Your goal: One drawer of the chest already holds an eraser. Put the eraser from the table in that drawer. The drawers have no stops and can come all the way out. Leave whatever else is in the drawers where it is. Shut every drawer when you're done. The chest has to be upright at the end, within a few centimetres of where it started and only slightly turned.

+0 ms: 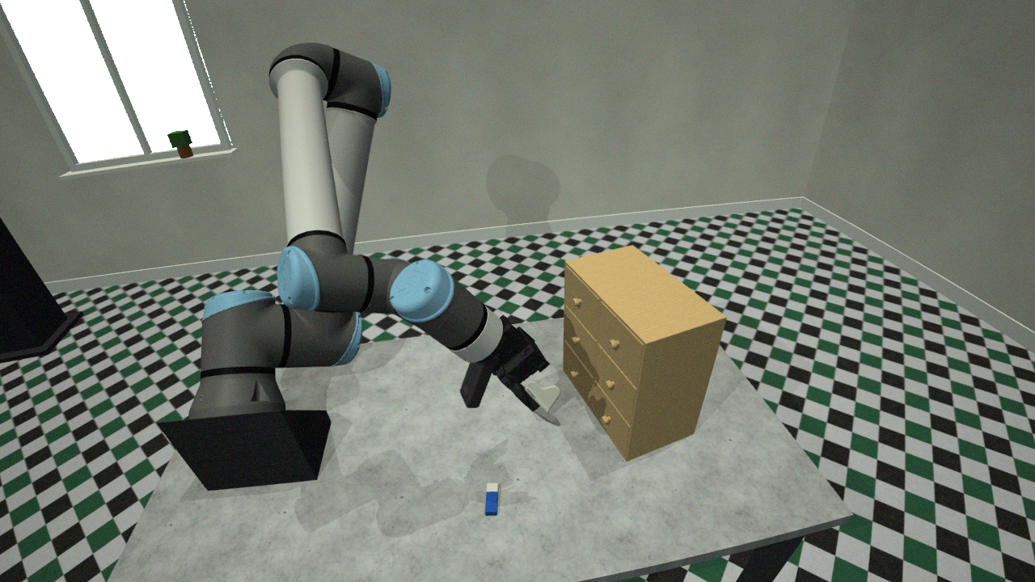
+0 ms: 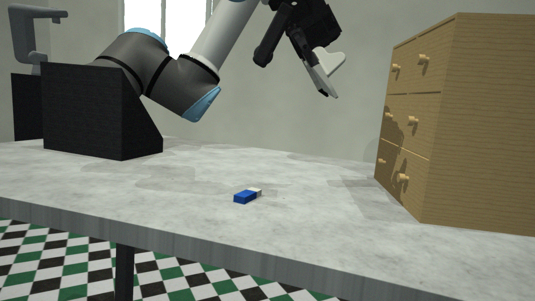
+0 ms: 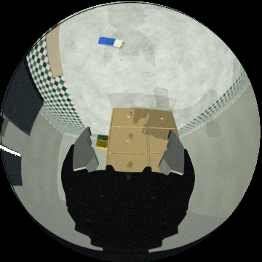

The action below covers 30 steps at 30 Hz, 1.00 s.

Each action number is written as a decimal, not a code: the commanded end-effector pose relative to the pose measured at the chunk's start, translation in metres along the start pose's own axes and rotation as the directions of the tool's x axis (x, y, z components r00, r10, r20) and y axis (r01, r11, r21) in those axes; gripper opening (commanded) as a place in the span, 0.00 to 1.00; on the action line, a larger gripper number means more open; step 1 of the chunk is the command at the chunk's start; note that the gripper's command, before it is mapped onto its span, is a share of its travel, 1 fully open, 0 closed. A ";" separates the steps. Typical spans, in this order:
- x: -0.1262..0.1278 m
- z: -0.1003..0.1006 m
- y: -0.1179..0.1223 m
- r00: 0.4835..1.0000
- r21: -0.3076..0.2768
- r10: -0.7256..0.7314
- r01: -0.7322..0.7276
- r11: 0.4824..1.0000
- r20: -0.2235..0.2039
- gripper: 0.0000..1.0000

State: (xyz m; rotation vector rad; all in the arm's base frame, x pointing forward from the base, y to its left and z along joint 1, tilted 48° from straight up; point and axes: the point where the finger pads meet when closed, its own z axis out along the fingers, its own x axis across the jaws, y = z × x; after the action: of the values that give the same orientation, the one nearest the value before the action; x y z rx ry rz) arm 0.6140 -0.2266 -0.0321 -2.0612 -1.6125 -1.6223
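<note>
A blue and white eraser [image 1: 491, 499] [image 2: 246, 195] [image 3: 110, 41] lies flat on the grey table. The light wooden chest [image 1: 669, 376] [image 2: 482, 123] [image 3: 127, 118] stands upright on the table with six drawers in three rows of two. All the drawers look shut, each with a round knob. Their insides are hidden, so the other eraser does not show. My gripper [image 1: 551, 409] [image 2: 332, 80] [image 3: 129, 128] is open and empty. It is tilted toward the chest's drawer fronts, short of them and well above the table. The eraser lies away from it.
The arm's black base block [image 1: 253, 452] [image 2: 82, 112] stands at the left of the table [image 1: 694, 513] [image 2: 317, 239]. The table's front edge runs past the eraser. A green and yellow object [image 3: 102, 142] shows beyond the chest in the wrist view. A potted plant [image 1: 180, 143] stands on the window sill.
</note>
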 end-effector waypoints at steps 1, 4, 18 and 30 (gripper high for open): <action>-0.003 0.013 0.002 1.000 -0.118 -0.001 0.003 0.993 0.020 1.00; -0.003 0.018 0.002 1.000 -0.165 -0.002 0.005 0.986 0.019 1.00; -0.004 0.034 0.004 1.000 -0.306 -0.005 0.010 0.952 0.018 1.00; -0.004 0.042 0.005 1.000 -0.386 -0.006 0.013 0.923 0.018 1.00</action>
State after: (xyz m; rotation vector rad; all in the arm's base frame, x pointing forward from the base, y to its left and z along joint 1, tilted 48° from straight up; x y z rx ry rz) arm 0.6428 -0.2061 -0.0496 -2.1552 -1.4409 -2.0339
